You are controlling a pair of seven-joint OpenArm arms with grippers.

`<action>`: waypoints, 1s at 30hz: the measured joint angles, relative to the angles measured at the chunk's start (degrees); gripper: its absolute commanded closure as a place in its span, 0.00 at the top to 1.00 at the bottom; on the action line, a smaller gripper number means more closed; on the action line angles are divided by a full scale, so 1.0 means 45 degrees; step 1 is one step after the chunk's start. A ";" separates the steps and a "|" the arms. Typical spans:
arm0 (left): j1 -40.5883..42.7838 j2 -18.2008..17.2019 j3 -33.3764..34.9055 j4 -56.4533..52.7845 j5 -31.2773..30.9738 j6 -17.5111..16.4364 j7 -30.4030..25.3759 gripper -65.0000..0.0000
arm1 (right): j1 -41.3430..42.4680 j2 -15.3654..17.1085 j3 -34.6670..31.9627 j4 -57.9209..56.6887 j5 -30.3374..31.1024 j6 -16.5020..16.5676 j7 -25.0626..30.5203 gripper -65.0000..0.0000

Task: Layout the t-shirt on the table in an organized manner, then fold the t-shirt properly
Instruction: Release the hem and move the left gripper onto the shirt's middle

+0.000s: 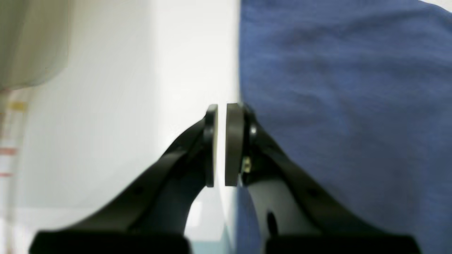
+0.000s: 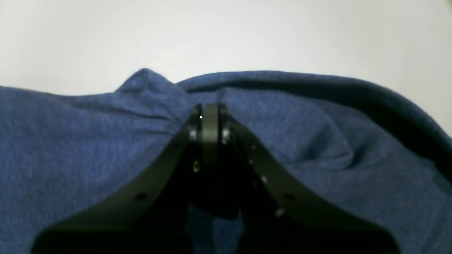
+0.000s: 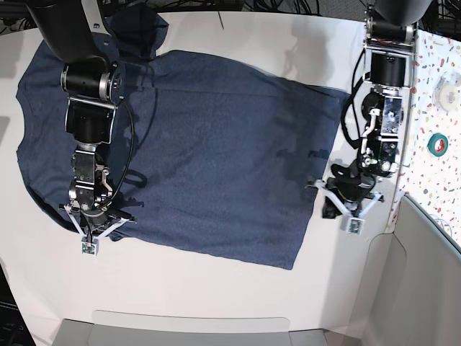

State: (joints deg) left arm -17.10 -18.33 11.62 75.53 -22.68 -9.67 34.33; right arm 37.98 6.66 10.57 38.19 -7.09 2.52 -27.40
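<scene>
Overhead base view: a narrow white strip with colourful speckles (image 3: 441,108) runs along the right edge of the scene, bearing a green tape roll (image 3: 437,143) and a pale roll (image 3: 448,88) further up. A grey panel (image 3: 425,281) fills the lower right corner, and a grey ledge (image 3: 191,326) lines the bottom edge. Dark cables (image 3: 288,6) cross the top edge. Lighting is even and diffuse, casting soft shadows.

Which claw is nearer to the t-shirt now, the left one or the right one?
Right. The right claw is shut on the t-shirt, pinching a fold of cloth. The left claw sits just beside the shirt's edge, over the table, holding nothing.
</scene>
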 measured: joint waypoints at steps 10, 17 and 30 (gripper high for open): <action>-0.0398 0.0544 0.0083 0.0107 0.0005 -0.0078 0.0330 0.04 | -0.0078 0.0029 0.0039 0.0019 0.0000 0.0000 -0.0015 0.00; -0.0559 0.0549 0.0083 0.0068 0.0010 -0.0073 0.0418 0.04 | -0.0219 0.0053 0.0034 0.0073 0.0000 0.0000 0.0151 0.00; -0.2497 0.1613 0.3628 -0.0253 -0.0010 -0.0097 0.1069 0.05 | -0.0219 0.0049 0.0024 0.0073 -0.0005 -0.0005 0.0146 0.00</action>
State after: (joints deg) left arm -28.34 -11.07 27.94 74.39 -22.72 -10.11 39.13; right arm 36.99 6.87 10.68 38.52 -7.11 2.50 -26.74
